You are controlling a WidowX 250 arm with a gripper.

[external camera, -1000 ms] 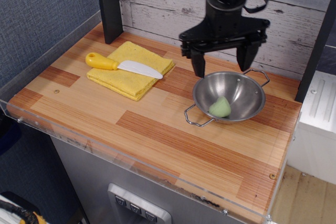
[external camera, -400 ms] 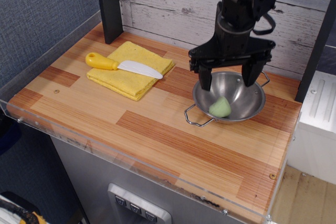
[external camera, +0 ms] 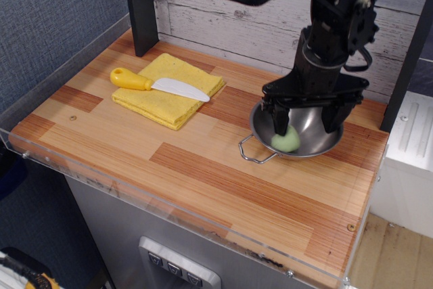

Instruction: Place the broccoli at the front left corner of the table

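Smooth rounded broccoli (external camera: 286,141) sits in shiny steel bowl (external camera: 306,150).

A bench (external camera: 203,167) of striped wood planks, light and reddish-brown with a smooth satin finish, is edged by a clear glossy plastic rim (external camera: 169,216) over a grey matt metal base (external camera: 128,235). Near the right rear corner sits a polished steel bowl (external camera: 325,141) with thin wire handles, its inside mirror-bright, holding smooth, pale green broccoli (external camera: 287,141) of matt plastic look. Toward the left rear lies a folded yellow cloth (external camera: 162,103) of soft nap, bearing a knife (external camera: 159,84) with glossy yellow plastic handle and white blade. The black gripper (external camera: 308,123) looks matt.
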